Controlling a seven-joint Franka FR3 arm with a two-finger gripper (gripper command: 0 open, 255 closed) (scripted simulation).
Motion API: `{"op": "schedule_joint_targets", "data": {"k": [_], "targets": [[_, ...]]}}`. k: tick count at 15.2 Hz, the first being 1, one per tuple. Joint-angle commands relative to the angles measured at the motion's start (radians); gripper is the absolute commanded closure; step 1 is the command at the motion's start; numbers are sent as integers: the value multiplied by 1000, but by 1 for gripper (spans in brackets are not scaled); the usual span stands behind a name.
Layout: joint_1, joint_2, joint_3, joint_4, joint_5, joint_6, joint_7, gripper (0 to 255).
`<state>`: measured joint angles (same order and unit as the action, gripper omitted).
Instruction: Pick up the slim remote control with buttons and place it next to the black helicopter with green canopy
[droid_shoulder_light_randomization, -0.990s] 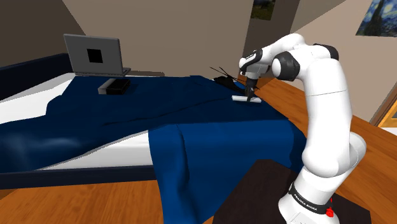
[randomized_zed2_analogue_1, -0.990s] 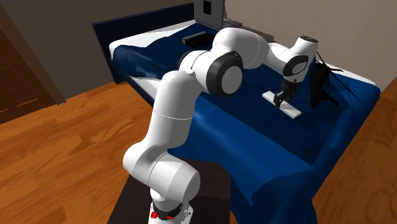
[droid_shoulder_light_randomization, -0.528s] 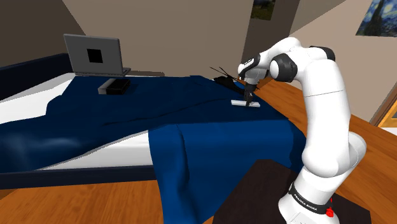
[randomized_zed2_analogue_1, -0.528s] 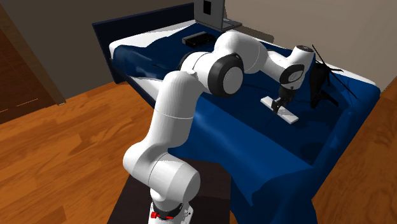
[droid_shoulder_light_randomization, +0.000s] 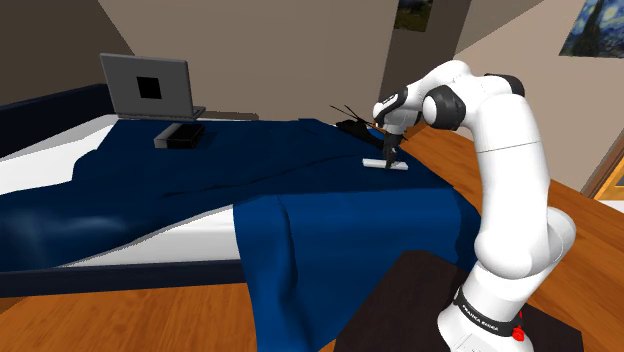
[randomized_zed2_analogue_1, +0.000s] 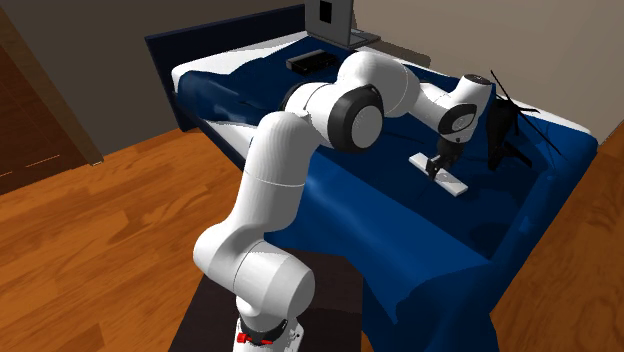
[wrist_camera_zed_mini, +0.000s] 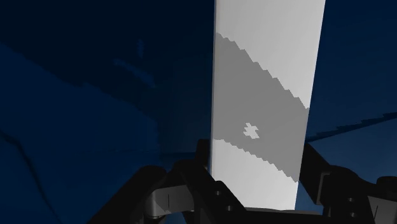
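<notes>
The slim white-and-grey flat remote control (droid_shoulder_light_randomization: 401, 166) (randomized_zed2_analogue_1: 456, 183) (wrist_camera_zed_mini: 264, 95) lies flat on the dark blue bed cover (droid_shoulder_light_randomization: 200, 170), right of centre in the shoulder view and right of centre in the second exterior view. The jaws stand straight down over its middle, clamped on it: in the wrist view the 2 black fingers (wrist_camera_zed_mini: 198, 164) press against its long edges, 1 on each side. The black toy helicopter with thin rotor blades (droid_shoulder_light_randomization: 352, 125) (randomized_zed2_analogue_1: 500, 130) sits near the remote, just up and to the right of it in the second exterior view. The white arm (droid_shoulder_light_randomization: 505, 150) rises from its dark stand (droid_shoulder_light_randomization: 415, 300) at the shoulder view's lower right, bends at the top and reaches left, wrist pointing down. A grey open laptop (droid_shoulder_light_randomization: 150, 88) and a dark flat box (droid_shoulder_light_randomization: 180, 134) rest at the upper left.
</notes>
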<state>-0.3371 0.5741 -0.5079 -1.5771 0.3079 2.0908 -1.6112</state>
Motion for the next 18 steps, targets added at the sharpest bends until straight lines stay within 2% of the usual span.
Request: {"op": "schedule_joint_targets", "data": {"k": [1, 6, 10, 18], "targets": [[0, 0, 0, 0, 0, 0, 0, 0], [0, 0, 0, 0, 0, 0, 0, 0], [8, -51, -19, 53, -30, -99, 19, 0], [8, -51, -19, 53, -30, -99, 19, 0]]}}
